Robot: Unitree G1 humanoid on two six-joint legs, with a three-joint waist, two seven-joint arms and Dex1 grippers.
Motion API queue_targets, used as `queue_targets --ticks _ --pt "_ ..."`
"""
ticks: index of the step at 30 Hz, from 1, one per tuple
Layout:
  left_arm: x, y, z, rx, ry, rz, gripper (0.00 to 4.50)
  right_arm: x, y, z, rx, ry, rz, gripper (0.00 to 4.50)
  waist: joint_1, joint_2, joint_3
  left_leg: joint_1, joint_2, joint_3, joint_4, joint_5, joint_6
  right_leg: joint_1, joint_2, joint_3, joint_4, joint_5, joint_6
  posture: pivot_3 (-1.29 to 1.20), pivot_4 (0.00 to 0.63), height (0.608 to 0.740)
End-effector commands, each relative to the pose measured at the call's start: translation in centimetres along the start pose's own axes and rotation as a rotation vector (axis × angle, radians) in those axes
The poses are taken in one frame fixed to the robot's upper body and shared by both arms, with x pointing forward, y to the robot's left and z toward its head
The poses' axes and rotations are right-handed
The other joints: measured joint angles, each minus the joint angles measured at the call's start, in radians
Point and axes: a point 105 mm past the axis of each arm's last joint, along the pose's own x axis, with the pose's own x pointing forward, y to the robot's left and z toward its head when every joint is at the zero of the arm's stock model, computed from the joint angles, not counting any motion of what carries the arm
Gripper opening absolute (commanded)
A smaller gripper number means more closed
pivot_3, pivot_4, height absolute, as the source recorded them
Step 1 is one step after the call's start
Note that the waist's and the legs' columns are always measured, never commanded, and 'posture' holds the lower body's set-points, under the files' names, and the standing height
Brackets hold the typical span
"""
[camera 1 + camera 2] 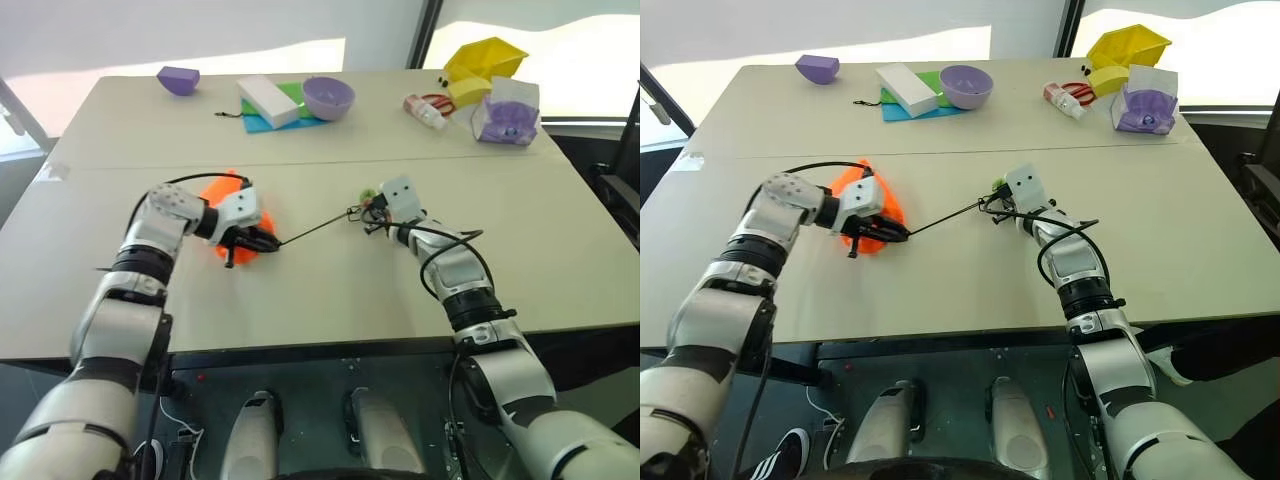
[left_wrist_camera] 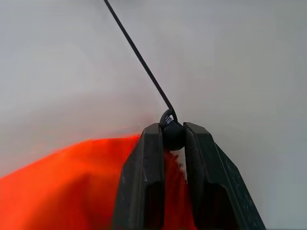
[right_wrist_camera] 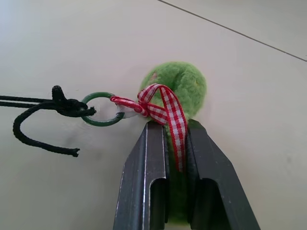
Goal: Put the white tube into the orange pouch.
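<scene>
A drawstring is stretched taut across the table as the robot works the orange pouch. The left gripper is clenched on a small dark bead at the pouch's mouth, where the cord leaves the fabric; the right gripper, well apart from the pouch on the cord's far end, is clamped on the green tassel with its red checked ribbon. The white tube cannot be told apart with any certainty; whether it is on the table or inside the pouch would be only a guess. The pouch looks soft, light and floppy, likely to slide or bunch when tugged, so bead and tassel seem the firmest holds.
</scene>
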Motion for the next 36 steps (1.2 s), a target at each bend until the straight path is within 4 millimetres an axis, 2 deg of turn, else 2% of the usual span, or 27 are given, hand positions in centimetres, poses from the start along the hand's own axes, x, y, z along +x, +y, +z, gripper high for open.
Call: queue_targets --ticks 1,5,8,11,13,14,17,20,21,23,25,28,32,36 --pt "-2.8 -0.6 0.3 0.015 -0.025 0.008 0.17 -1.3 -5.7 0.9 -0.034 -0.022 -0.199 0.0 0.002 0.0 0.0 0.0 0.0 0.0 0.0 0.0 0.0 0.0 0.0 0.0 0.0 0.0 0.0 0.0 0.15 0.74" --pt "-4.2 -1.4 -0.8 -0.052 -0.03 0.048 0.17 -1.6 -7.2 0.3 -0.061 -0.003 -0.249 0.0 0.001 0.0 0.0 0.0 0.0 0.001 0.0 0.0 0.0 0.0 -0.001 0.0 -0.001 0.0 0.0 0.0 0.15 0.74" --pt "-3.8 -1.6 -0.8 -0.125 -0.067 0.077 0.17 -1.7 -7.7 0.1 -0.094 0.008 -0.274 0.0 0.002 0.0 0.0 0.0 0.0 0.001 0.0 0.0 0.0 0.0 -0.001 0.0 -0.001 0.0 0.0 0.0 0.15 0.74" --pt "-2.5 -2.1 -0.6 -0.229 -0.131 0.082 0.17 -1.0 -5.2 0.2 -0.062 -0.017 -0.137 0.0 0.001 0.001 0.0 0.0 0.0 0.001 0.0 0.0 0.0 0.0 -0.001 0.0 -0.001 0.0 0.0 0.0 0.15 0.74" --pt "-2.1 -2.4 0.1 -0.236 -0.18 0.078 1.17 -0.9 -4.2 0.4 -0.018 -0.038 -0.099 0.9 0.001 0.001 0.0 0.0 0.0 0.001 0.0 0.0 0.0 0.0 -0.001 0.0 -0.001 0.0 0.0 0.0 0.15 0.74" --pt "-2.1 -2.3 0.4 -0.254 -0.213 0.105 1.61 -1.0 -2.9 0.6 -0.013 -0.057 -0.039 1.32 0.003 0.001 0.0 0.0 0.0 0.001 0.0 0.0 0.0 0.0 -0.001 0.0 -0.001 0.0 0.0 0.0 0.15 0.74" --pt "-3.0 -1.6 1.8 -0.281 -0.328 0.207 3.05 -2.3 -0.2 1.5 -0.035 -0.137 0.13 2.8 0.003 0.001 0.0 0.0 0.0 0.0 0.0 0.0 0.0 0.0 -0.001 0.0 -0.001 0.0 0.0 0.0 0.15 0.74" --pt "-4.6 0.0 1.9 -0.265 -0.367 0.395 3.12 -4.2 -0.3 1.7 -0.09 -0.178 0.193 4.46 0.003 0.001 0.001 0.0 0.0 0.0 0.0 0.0 0.0 0.0 -0.001 0.0 0.0 0.0 0.0 0.0 0.15 0.74" --pt "-4.9 0.5 1.9 -0.256 -0.366 0.449 3.12 -4.7 -0.5 1.6 -0.112 -0.179 0.195 4.46 0.003 0.001 0.001 0.0 0.0 0.0 0.001 0.0 0.0 0.0 -0.001 0.0 0.0 0.0 0.0 0.0 0.15 0.74" --pt "-7.0 1.6 1.8 -0.252 -0.413 0.613 3.12 -6.2 -0.8 1.7 -0.2 -0.205 0.216 4.46 0.004 0.001 0.001 0.0 0.0 0.0 0.003 0.0 0.0 0.001 -0.001 0.0 0.0 -0.001 -0.001 0.0 0.15 0.74" --pt "-8.6 1.9 1.3 -0.231 -0.425 0.734 3.12 -7.8 -0.8 2.5 -0.197 -0.256 0.26 4.46 0.002 0.001 0.0 0.0 0.0 0.001 0.005 0.0 0.0 0.002 -0.001 0.0 0.0 -0.002 -0.003 0.0 0.15 0.74" --pt "-9.6 0.8 -0.5 -0.298 -0.394 0.789 3.12 -10.0 0.0 3.1 -0.203 -0.314 0.353 4.46 0.0 0.001 0.0 0.001 0.0 0.002 0.004 0.0 0.0 0.002 -0.002 0.001 0.0 -0.002 -0.003 0.0 0.15 0.74" --pt "-11.9 -0.9 -2.9 -0.358 -0.358 0.966 3.12 -12.3 1.8 0.6 -0.204 -0.265 0.488 4.46 0.006 0.0 0.0 0.001 0.001 0.002 0.003 0.0 0.0 0.002 -0.001 0.001 0.0 -0.002 -0.004 0.0 0.15 0.74" --pt "-13.1 -3.2 -5.6 -0.481 -0.313 1.054 3.12 -13.4 2.3 -0.8 -0.165 -0.235 0.512 4.46 0.009 0.0 0.0 0.001 0.001 0.003 0.005 0.0 -0.001 0.002 -0.003 0.001 -0.001 -0.001 -0.005 0.0 0.15 0.74"
